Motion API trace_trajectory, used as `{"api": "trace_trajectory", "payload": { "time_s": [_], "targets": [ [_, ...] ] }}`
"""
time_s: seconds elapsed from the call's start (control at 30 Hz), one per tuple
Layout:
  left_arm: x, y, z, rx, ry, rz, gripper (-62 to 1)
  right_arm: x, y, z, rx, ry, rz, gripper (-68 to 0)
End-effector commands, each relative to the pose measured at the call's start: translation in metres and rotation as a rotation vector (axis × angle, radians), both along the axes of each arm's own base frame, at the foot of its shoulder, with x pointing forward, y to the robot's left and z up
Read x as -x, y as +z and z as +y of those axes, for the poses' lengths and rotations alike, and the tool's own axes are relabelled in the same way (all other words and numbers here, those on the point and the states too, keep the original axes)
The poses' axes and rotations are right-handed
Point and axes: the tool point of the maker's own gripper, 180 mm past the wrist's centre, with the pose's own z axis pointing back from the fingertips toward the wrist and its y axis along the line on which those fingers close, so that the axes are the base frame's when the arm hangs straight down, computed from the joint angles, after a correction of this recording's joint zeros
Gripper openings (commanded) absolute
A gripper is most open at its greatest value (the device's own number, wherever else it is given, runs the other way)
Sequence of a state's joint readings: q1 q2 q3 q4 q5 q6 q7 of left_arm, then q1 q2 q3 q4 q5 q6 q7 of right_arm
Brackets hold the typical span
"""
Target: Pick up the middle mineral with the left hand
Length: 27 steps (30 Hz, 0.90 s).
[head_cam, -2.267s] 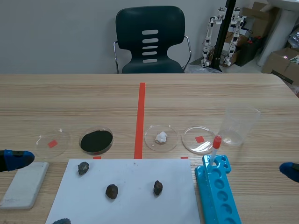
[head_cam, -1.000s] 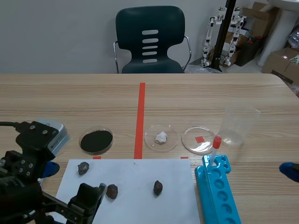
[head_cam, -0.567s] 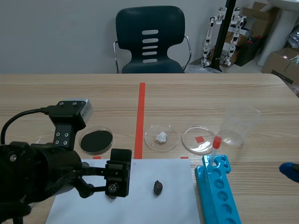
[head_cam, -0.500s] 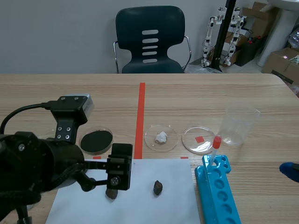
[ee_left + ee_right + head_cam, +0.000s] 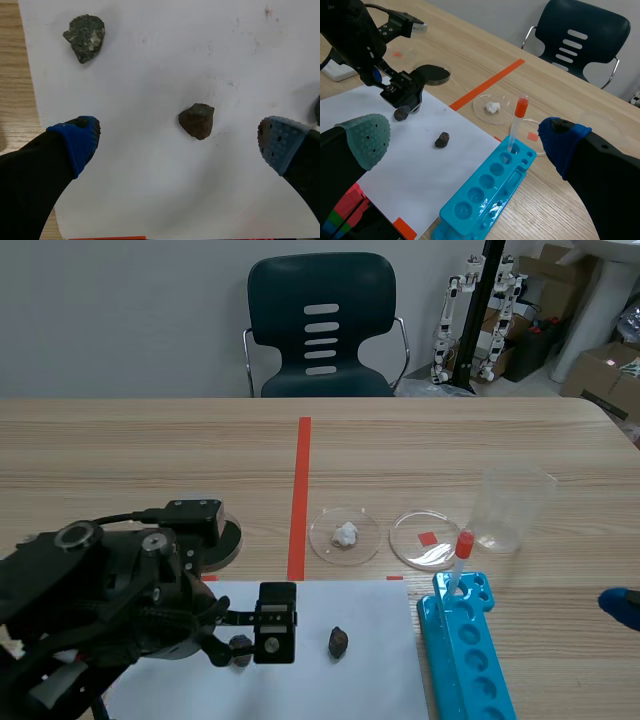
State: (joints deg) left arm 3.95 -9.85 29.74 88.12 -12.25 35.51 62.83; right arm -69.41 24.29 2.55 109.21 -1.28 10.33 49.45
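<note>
straddling middle mineral (image 5: 196,120), left gripper (image 5: 178,141); white lump (image 5: 345,534) in dish (image 5: 319,538)

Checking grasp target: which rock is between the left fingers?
The brown rock, lying between the open fingers. The grey rock lies ahead of one finger, not between them.

The middle mineral (image 5: 196,120) is a small dark-brown lump, rough and angular. It lies loose on the white paper sheet (image 5: 150,165) at the near left of the table (image 5: 450,450), apart from another dark mineral (image 5: 338,642) to its right.
</note>
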Motion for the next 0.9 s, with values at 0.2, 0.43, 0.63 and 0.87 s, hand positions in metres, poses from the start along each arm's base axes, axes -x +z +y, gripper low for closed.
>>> {"api": "trace_trajectory", "payload": {
  "time_s": [0.2, 0.43, 0.63, 0.87],
  "targets": [
    [-0.003, -0.004, -0.007, -0.02, 0.02, 0.004, 1.4, -0.002, 0.006, 0.001, -0.013, 0.002, -0.019, -5.4],
    [-0.005, -0.019, -0.007, -0.039, 0.033, 0.046, 1.4, -0.002, 0.006, 0.001, -0.013, 0.002, -0.019, -5.4],
    [-0.006, -0.026, -0.007, -0.048, 0.04, 0.065, 1.4, -0.002, 0.006, 0.001, -0.013, 0.002, -0.019, -5.4],
    [-0.005, -0.026, -0.008, -0.047, 0.04, 0.069, 1.4, -0.002, 0.006, 0.001, -0.013, 0.002, -0.019, -5.4]
  ]
}}
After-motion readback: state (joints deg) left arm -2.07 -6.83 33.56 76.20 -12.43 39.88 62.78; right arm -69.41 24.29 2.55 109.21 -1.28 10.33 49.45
